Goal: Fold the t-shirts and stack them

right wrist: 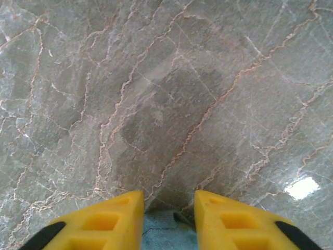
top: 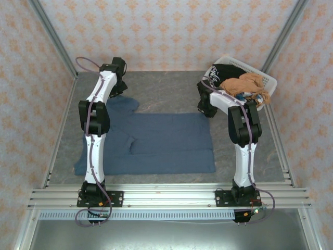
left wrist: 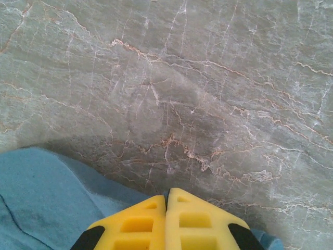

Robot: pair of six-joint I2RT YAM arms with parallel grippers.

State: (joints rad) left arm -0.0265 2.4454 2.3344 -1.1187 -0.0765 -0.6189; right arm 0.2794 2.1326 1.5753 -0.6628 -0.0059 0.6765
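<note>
The slate-blue t-shirt (top: 166, 140) lies spread flat on the grey marble table (top: 166, 88). My left gripper (top: 121, 92) is at the shirt's far-left sleeve. In the left wrist view its yellow fingers (left wrist: 140, 224) press together at the cloth's edge (left wrist: 41, 198), so the left gripper (left wrist: 166, 191) is shut on the shirt. My right gripper (top: 207, 108) is at the shirt's far-right corner. In the right wrist view the right gripper (right wrist: 168, 194) is open, with blue cloth (right wrist: 166, 229) lying in the gap between its fingers. A black t-shirt (top: 229, 70) and an orange-tan t-shirt (top: 247, 86) sit in the basket.
The white lattice basket (top: 264, 79) stands at the far right corner, just behind the right arm. Bare marble lies beyond the shirt's far edge (left wrist: 208, 78). Metal rails (top: 166, 195) run along the near edge, and patterned walls close in the sides.
</note>
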